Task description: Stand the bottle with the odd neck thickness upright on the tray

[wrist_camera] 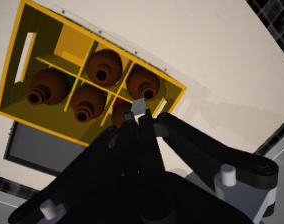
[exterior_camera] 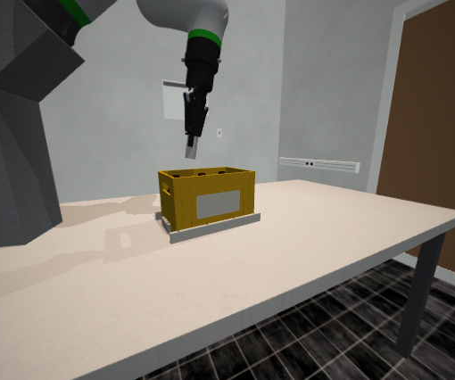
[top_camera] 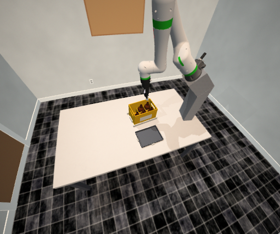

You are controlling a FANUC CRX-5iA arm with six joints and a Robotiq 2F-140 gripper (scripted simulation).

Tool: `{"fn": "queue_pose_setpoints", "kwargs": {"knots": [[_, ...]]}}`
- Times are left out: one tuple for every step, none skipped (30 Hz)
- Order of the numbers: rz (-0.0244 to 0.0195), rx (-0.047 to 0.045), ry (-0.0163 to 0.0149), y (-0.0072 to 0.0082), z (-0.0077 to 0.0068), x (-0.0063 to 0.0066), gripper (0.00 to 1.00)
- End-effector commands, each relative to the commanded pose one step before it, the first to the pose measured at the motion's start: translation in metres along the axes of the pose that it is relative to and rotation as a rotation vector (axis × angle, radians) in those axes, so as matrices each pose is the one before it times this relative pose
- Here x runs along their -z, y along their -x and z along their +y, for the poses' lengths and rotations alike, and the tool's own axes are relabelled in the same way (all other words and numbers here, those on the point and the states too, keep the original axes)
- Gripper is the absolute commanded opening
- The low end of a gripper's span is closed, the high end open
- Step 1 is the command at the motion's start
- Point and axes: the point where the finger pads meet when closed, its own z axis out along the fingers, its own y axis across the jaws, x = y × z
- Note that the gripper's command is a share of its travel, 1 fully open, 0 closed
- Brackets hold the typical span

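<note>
Bottles (wrist_camera: 103,67), five brown ones, stand in the yellow crate (top_camera: 143,117) toward the far edge of our bench (top_camera: 94,143), one compartment bare. We see the dark tray (top_camera: 149,136) just beside the crate, nearer the front edge, nothing on it. Our pincer (exterior_camera: 191,152) hangs above the crate's far right corner, clenched on nothing, touching no bottle.

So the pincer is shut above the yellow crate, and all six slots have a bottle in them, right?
Not quite: only five slots hold bottles. The wrist view shows one corner slot of the crate with none in it. The rest is right: the pincer is shut, holding nothing, above the crate.
</note>
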Motion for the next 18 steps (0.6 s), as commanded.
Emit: {"fn": "queue_pose_setpoints", "kwargs": {"knots": [[0.13181,0.01463,-0.11252,0.0094,0.02325,0.00157,0.1],[0.0,0.0,0.0,0.0,0.0,0.0,0.1],[0.0,0.0,0.0,0.0,0.0,0.0,0.1],[0.0,0.0,0.0,0.0,0.0,0.0,0.1],[0.0,0.0,0.0,0.0,0.0,0.0,0.1],[0.0,0.0,0.0,0.0,0.0,0.0,0.1],[0.0,0.0,0.0,0.0,0.0,0.0,0.1],[0.0001,0.00015,0.0001,0.00053,0.00106,0.00031,0.1],[0.0,0.0,0.0,0.0,0.0,0.0,0.44],[0.0,0.0,0.0,0.0,0.0,0.0,0.44],[0.0,0.0,0.0,0.0,0.0,0.0,0.44],[0.0,0.0,0.0,0.0,0.0,0.0,0.44],[0.0,0.0,0.0,0.0,0.0,0.0,0.44],[0.0,0.0,0.0,0.0,0.0,0.0,0.44],[0.0,0.0,0.0,0.0,0.0,0.0,0.44],[0.0,0.0,0.0,0.0,0.0,0.0,0.44],[0.0,0.0,0.0,0.0,0.0,0.0,0.44],[0.0,0.0,0.0,0.0,0.0,0.0,0.44]]}}
